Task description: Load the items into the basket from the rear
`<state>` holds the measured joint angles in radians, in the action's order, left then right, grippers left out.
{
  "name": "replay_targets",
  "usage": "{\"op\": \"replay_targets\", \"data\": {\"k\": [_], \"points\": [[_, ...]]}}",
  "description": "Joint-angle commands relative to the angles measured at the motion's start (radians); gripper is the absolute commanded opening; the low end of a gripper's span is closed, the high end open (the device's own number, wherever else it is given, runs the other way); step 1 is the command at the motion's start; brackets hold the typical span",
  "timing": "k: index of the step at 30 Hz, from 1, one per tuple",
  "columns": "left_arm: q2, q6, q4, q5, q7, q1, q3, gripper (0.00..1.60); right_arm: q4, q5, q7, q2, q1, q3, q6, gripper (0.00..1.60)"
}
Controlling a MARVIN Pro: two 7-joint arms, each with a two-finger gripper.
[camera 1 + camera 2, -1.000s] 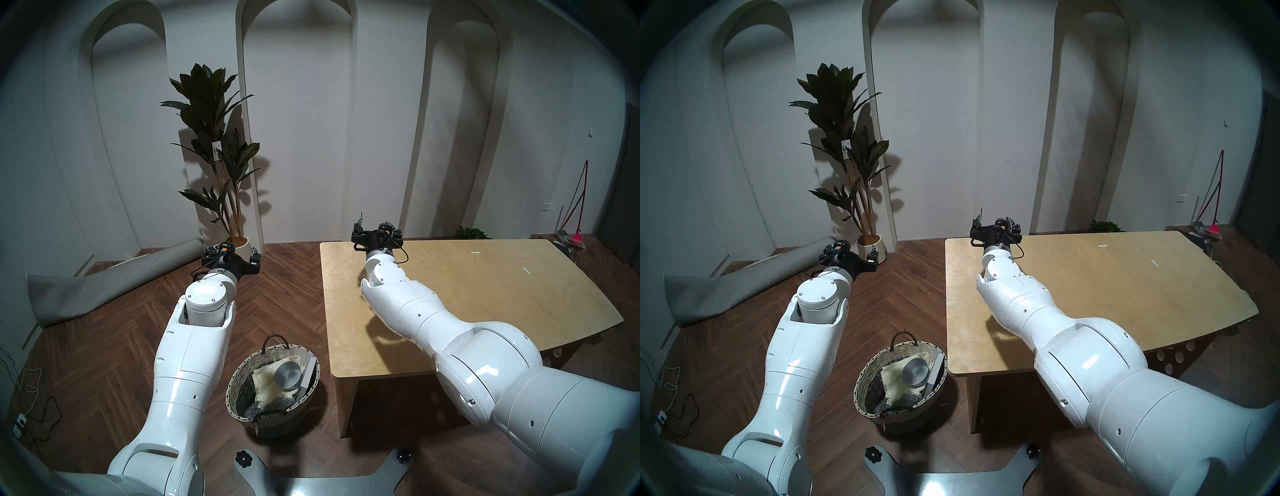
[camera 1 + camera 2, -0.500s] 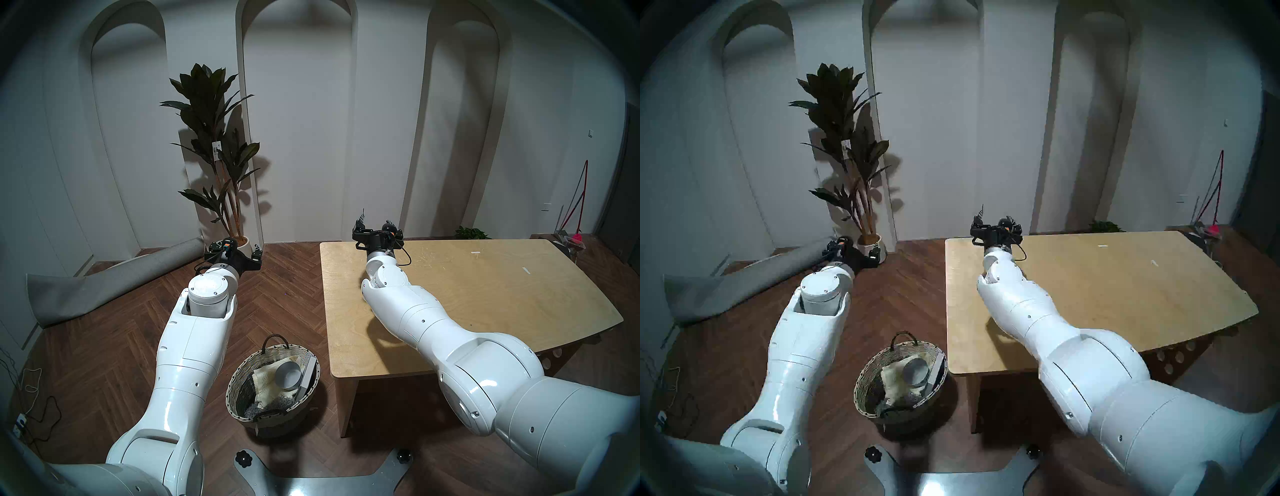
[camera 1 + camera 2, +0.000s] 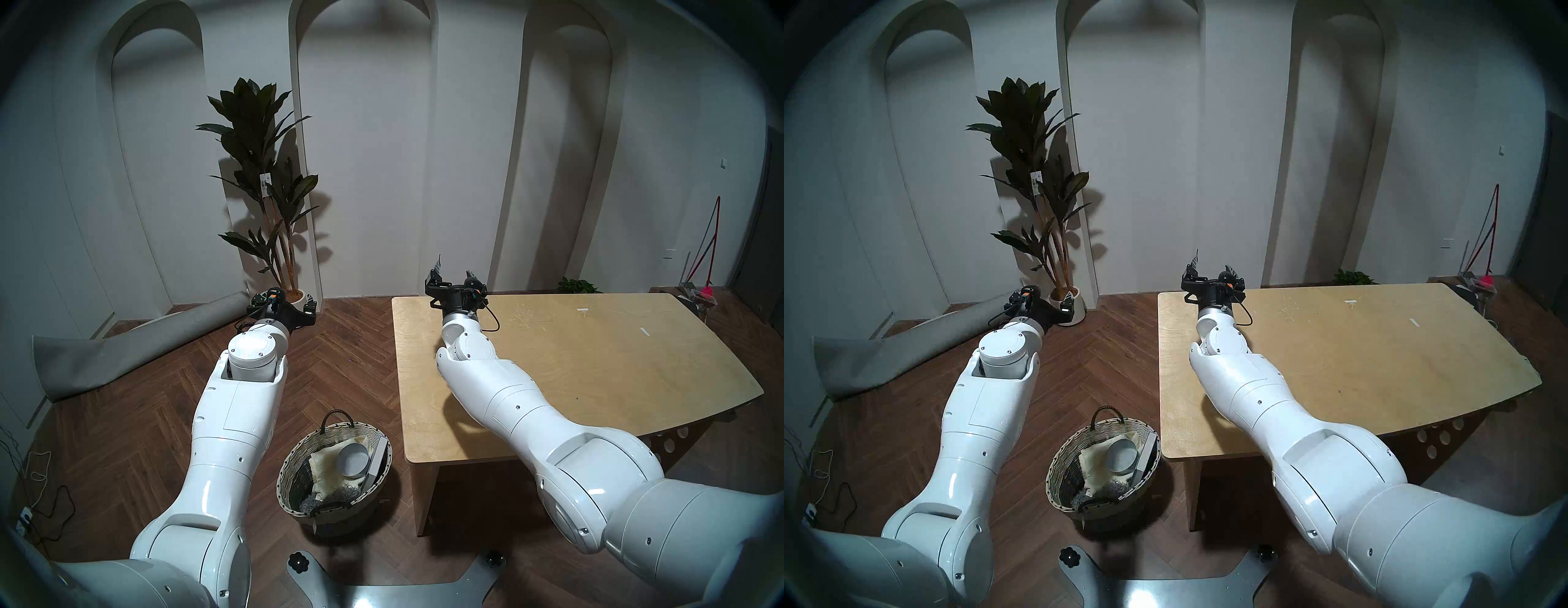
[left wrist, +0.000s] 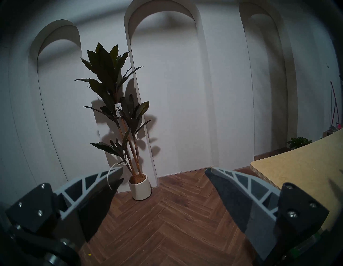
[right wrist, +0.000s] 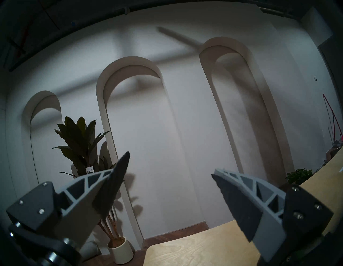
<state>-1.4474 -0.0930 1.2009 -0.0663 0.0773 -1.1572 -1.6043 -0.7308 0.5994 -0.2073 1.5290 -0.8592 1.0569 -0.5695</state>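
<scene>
Bowl (image 3: 352, 460) and waffle-knit towel (image 3: 324, 465) are lying in the wicker basket (image 3: 297, 463); left tool (image 4: 163, 170) and right tool (image 5: 170, 167) are both gaping wide, holding nothing

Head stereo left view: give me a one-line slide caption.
Both open grippers, left gripper and right gripper, raised and empty; floor basket holds towel and bowl.

Potted plant (image 3: 263, 178), rolled rug (image 3: 127, 352), wooden table (image 3: 594, 361)

The wicker basket (image 3: 292, 471) stood on the floor just left of the table (image 3: 594, 365). In it the bowl (image 3: 352, 460) lay on the towel (image 3: 324, 465), a flat box (image 3: 379, 460) at their right.
</scene>
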Motion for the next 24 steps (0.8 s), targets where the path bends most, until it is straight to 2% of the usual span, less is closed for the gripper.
{"op": "replay_targets", "data": {"k": [1,14,18,21,24], "points": [[-0.015,0.048,-0.019,0.009,-0.004,0.057,0.003,1.60,-0.085,-0.036,-0.017,-0.018,-0.027,-0.023,0.000,1.60],[-0.022,0.126,-0.096,0.028,-0.013,0.097,-0.002,1.60,-0.178,-0.120,-0.110,-0.082,-0.063,-0.057,0.033,1.60],[-0.023,0.154,-0.121,0.033,-0.016,0.106,-0.003,1.60,-0.211,-0.145,-0.147,-0.097,-0.072,-0.067,0.069,1.60],[-0.026,0.183,-0.147,0.038,-0.016,0.115,-0.003,1.60,-0.234,-0.164,-0.186,-0.109,-0.080,-0.080,0.136,1.60],[-0.026,0.199,-0.159,0.039,-0.016,0.120,-0.002,1.60,-0.243,-0.178,-0.207,-0.114,-0.079,-0.089,0.170,1.60]]}}
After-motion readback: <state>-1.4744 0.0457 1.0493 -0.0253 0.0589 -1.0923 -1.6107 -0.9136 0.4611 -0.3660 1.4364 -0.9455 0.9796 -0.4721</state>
